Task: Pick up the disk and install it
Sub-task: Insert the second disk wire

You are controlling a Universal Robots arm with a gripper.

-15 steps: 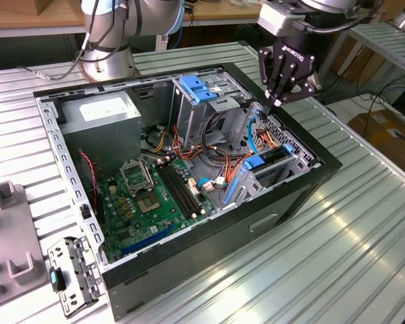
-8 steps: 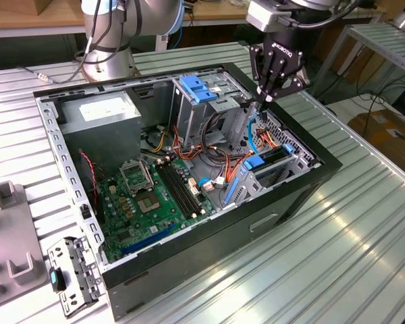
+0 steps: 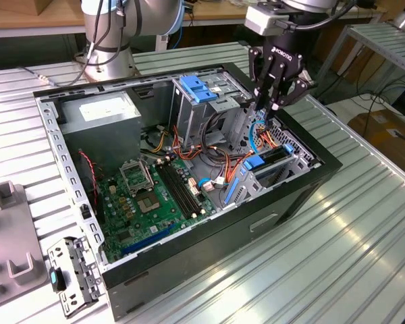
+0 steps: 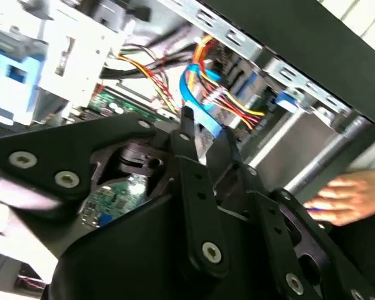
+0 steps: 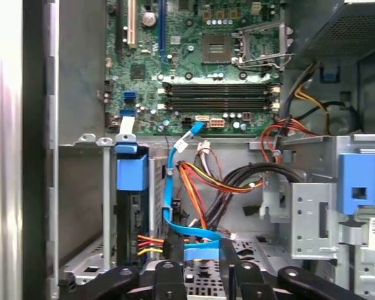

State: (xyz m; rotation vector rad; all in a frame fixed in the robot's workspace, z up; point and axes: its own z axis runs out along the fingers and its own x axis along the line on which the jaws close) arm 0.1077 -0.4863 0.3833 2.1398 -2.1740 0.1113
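Exterior view.
- Item: the computer case (image 3: 189,270), lying open on the ribbed metal surface (image 3: 344,256).
- Inside I log the green motherboard (image 3: 155,196) on the floor of the case. The grey power-supply box (image 3: 101,111) sits in the corner toward the exterior view's left.
- A light-blue plastic bracket (image 3: 199,88) sits on top of the upper drive cage.
- The disk (image 3: 273,156) stands on edge in the lower drive cage, at the side of the case toward the exterior view's right. Its blue carrier end faces the motherboard.
- The gripper (image 3: 268,102) hangs over that cage, above the disk and apart from it. Its tips are down among the wires.
- A blue data cable (image 3: 255,135) runs down from the gripper.
- A loose metal bracket plate (image 3: 71,273) lies on the surface outside the case, toward the exterior view's left.

Second wrist view.
- The gripper (image 4: 205,134) has its jaws drawn together, clamped on the end of the blue data cable (image 4: 190,87).
- Red, yellow and orange wires (image 4: 237,106) bunch just behind the cable.
- A person's hand (image 4: 347,197) rests by the outer wall of the case.

First wrist view.
- The gripper (image 5: 201,259) pinches the flat blue plug of the data cable (image 5: 170,181). The cable loops up toward the motherboard (image 5: 200,69).
- The disk (image 5: 131,175) sits in its slot beside the cable, blue tab outward. It is not in the jaws.
- The light-blue bracket (image 5: 361,184) is well apart from the disk, on the other cage.
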